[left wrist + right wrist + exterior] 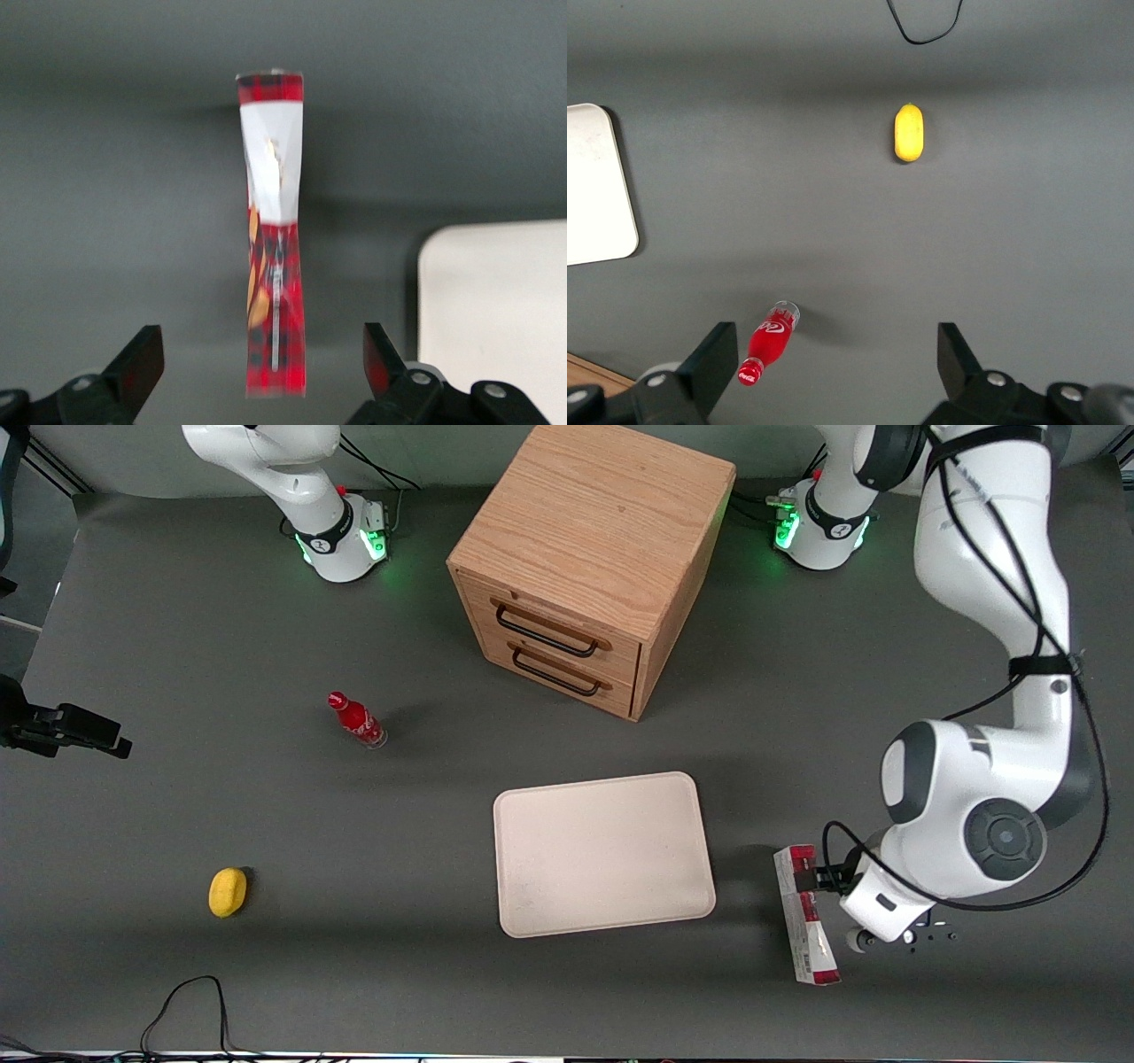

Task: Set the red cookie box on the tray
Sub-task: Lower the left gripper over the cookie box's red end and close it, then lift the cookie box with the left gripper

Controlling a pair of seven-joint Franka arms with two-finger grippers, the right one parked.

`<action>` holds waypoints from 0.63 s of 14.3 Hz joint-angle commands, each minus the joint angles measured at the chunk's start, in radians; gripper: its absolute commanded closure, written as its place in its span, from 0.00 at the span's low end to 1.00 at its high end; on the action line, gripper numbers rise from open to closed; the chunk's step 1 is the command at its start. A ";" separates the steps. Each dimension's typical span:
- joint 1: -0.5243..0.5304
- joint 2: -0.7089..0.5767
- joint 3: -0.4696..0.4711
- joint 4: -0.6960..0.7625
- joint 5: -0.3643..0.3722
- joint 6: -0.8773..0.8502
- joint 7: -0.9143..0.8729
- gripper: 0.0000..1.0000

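The red cookie box (pixel 816 948) lies flat on the dark table, a short gap from the tray (pixel 602 855) and toward the working arm's end. It is a long, narrow carton, and the left wrist view shows a white-grey panel on the red cookie box (pixel 275 266). My left gripper (pixel 809 879) hovers over the box's end that is farther from the front camera. The gripper (pixel 264 363) is open, and its black fingers (pixel 142 359) stand wide on either side of the box without touching it. A corner of the cream tray (pixel 496 310) shows beside the box.
A wooden two-drawer cabinet (pixel 589 567) stands farther from the front camera than the tray. A small red bottle (pixel 356 720) and a yellow fruit (pixel 228 891) sit toward the parked arm's end. A black cable (pixel 186 1001) loops near the table's front edge.
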 commanded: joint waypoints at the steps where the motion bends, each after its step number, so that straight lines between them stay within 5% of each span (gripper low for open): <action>1: -0.020 0.074 0.024 0.016 -0.006 0.125 -0.016 0.00; 5: -0.038 0.121 0.054 -0.036 0.003 0.230 -0.026 0.00; 6: -0.039 0.123 0.056 -0.054 0.003 0.239 -0.020 0.14; 8: -0.040 0.124 0.056 -0.056 0.002 0.233 -0.019 0.82; 9: -0.040 0.123 0.054 -0.056 -0.006 0.227 -0.026 1.00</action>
